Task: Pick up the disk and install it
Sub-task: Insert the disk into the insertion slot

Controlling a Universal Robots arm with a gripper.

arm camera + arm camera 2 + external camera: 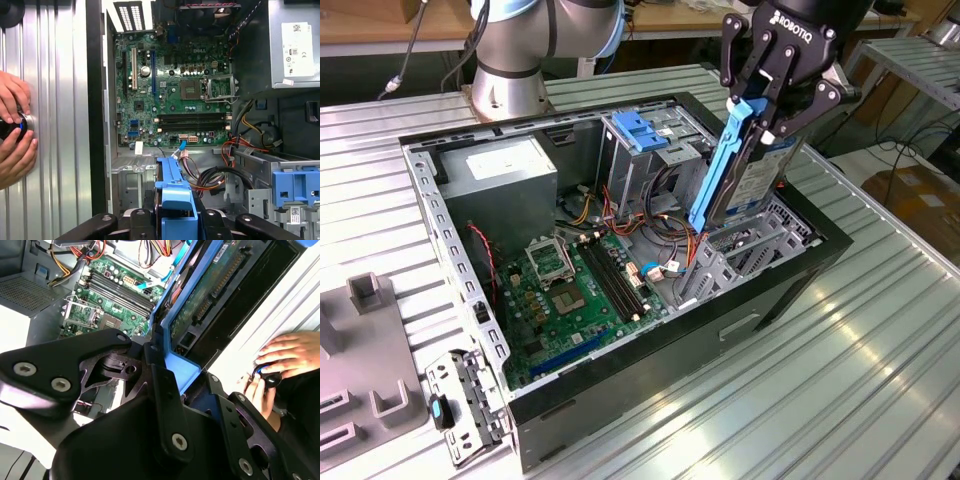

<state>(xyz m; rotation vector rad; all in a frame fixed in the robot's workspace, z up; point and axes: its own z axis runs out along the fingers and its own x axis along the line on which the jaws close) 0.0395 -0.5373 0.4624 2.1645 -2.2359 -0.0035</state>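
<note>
My exterior view looks down at a slant from over the near edge of the ribbed table (pixel 840 390). It stands far enough back to take in the whole open computer case (pixel 650 385), with the arm's base (pixel 510 60) beyond. The first wrist view faces straight down into the case from close above, past the disk (pixel 175 195). The second wrist view sits tight behind the gripper (pixel 167 365), looking along the disk. All three share the motherboard (pixel 565 290). Both wrist views catch a person's hands (pixel 15 157) on the table beside the case.
</note>
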